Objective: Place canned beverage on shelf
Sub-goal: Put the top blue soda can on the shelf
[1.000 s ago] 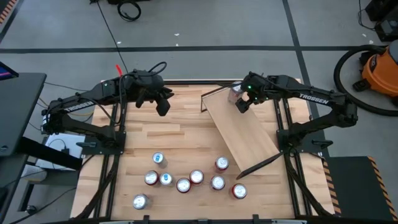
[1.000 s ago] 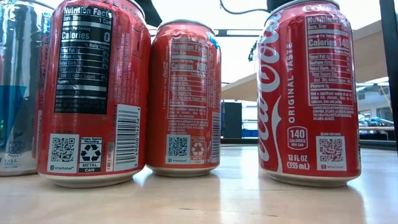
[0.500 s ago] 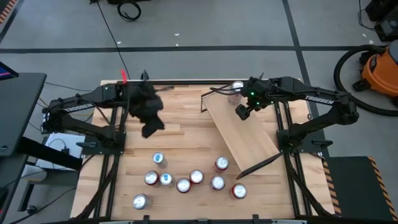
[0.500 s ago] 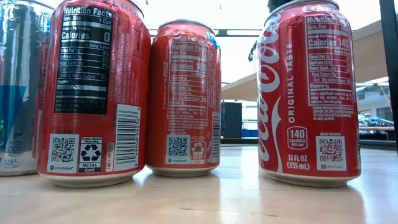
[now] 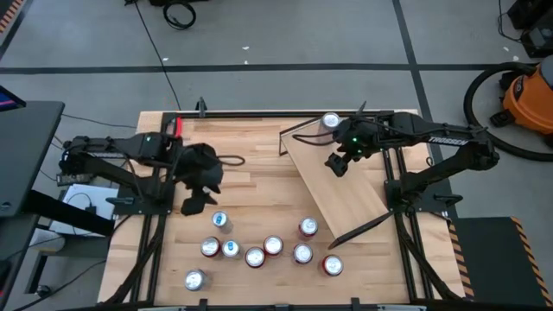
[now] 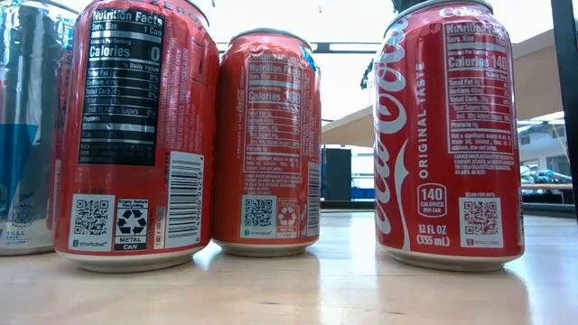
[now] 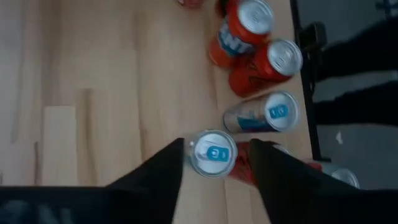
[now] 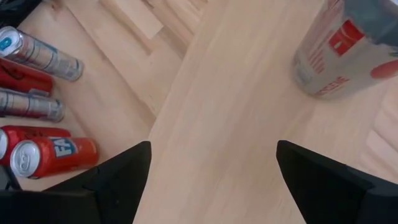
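One silver can (image 5: pixel 330 121) is standing at the far end of the shelf (image 5: pixel 346 194), which is lying slantwise on the right of the bench (image 5: pixel 251 177). The right gripper (image 5: pixel 337 162) is being held over the plank just beside that can, its jaws spread wide and holding nothing. The next pick appears to be in hand: the left gripper (image 5: pixel 192 205) is being held above the cluster of cans at the near edge, its jaws open on either side of a blue-topped can (image 7: pixel 212 152) without yet touching it. The next move is judged to call for lowering, closing on that can, and carrying it to bare wood on the shelf.
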